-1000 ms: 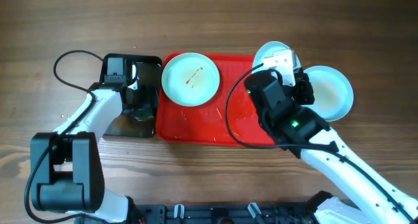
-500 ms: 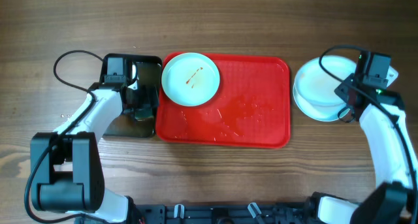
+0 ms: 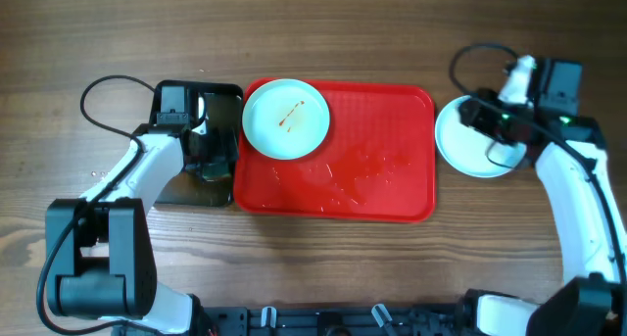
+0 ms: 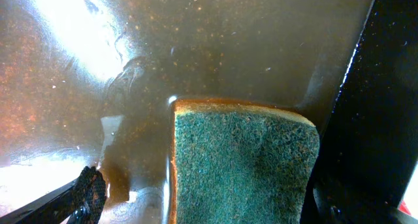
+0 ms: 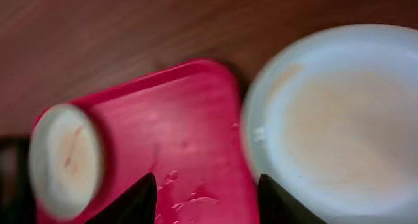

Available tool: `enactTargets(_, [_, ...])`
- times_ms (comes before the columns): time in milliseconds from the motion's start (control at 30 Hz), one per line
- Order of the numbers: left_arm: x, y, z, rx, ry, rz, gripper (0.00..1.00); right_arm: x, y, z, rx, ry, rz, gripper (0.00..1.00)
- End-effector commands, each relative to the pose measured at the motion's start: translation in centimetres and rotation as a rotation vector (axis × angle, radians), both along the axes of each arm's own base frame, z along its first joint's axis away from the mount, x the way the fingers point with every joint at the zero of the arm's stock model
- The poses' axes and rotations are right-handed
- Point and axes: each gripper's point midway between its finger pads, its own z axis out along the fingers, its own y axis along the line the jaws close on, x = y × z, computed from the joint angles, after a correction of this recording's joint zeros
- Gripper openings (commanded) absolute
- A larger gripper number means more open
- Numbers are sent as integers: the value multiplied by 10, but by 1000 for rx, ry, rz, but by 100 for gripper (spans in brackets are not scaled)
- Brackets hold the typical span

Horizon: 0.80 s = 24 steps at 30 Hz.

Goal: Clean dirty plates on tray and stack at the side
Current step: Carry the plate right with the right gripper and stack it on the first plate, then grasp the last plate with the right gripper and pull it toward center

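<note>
So there's one dirty plate [image 3: 285,119] on the red tray [image 3: 392,184], parked in the tray's far left corner with a little orange-brown smear in the middle. The rest of the red tray is bare apart from some wet droplets [image 3: 343,171] around the centre. Off to the right, just beside the tray on the wooden table [image 3: 323,27], sits another pale plate on the table [image 3: 460,145]. It could be a stack, I honestly can't tell how many from above. The right gripper [image 3: 493,130] hangs over that plate's right half. The right wrist view is blurry, but its two dark fingertips [image 5: 140,198] are spread apart with nothing between them, so it's open and empty. The left gripper [image 3: 211,160] is down over the black tray [image 3: 171,184], which touches the red tray's left edge. In the left wrist view the green sponge [image 4: 241,165] lies flat on the wet black surface, and the jaws are apart around it: one finger is close on the sponge's right and the other is clear of its left side, so it isn't squeezing it.
</note>
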Motion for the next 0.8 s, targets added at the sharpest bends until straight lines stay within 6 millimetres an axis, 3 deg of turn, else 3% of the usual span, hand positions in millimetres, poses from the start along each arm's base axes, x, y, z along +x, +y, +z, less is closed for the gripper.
enactTargets(0, [-3, -11, -4, -43, 16, -25, 100, 2, 70, 39, -32, -94, 228, 53])
enactTargets(100, [-3, -11, -4, -43, 16, -25, 100, 6, 117, 52, -13, -126, 285, 56])
enactTargets(200, [-3, -11, -4, -43, 16, -25, 100, 24, 171, 30, 66, -117, 307, 57])
enactTargets(267, [-3, -11, -4, -43, 16, -25, 100, 25, 202, -17, 87, -9, 319, 57])
enactTargets(367, [-4, -11, -4, -43, 17, -25, 100, 17, 229, -81, 83, 134, 327, 52])
enactTargets(467, [-3, -11, -4, -43, 16, -25, 100, 12, 234, -119, 86, 228, 278, 47])
enactTargets(667, [-4, -11, -4, -43, 17, -25, 100, 3, 238, -149, 93, 314, 244, 45])
enactTargets(767, [-4, -11, -4, -43, 17, -25, 100, -8, 232, -158, 42, 364, 200, 22])
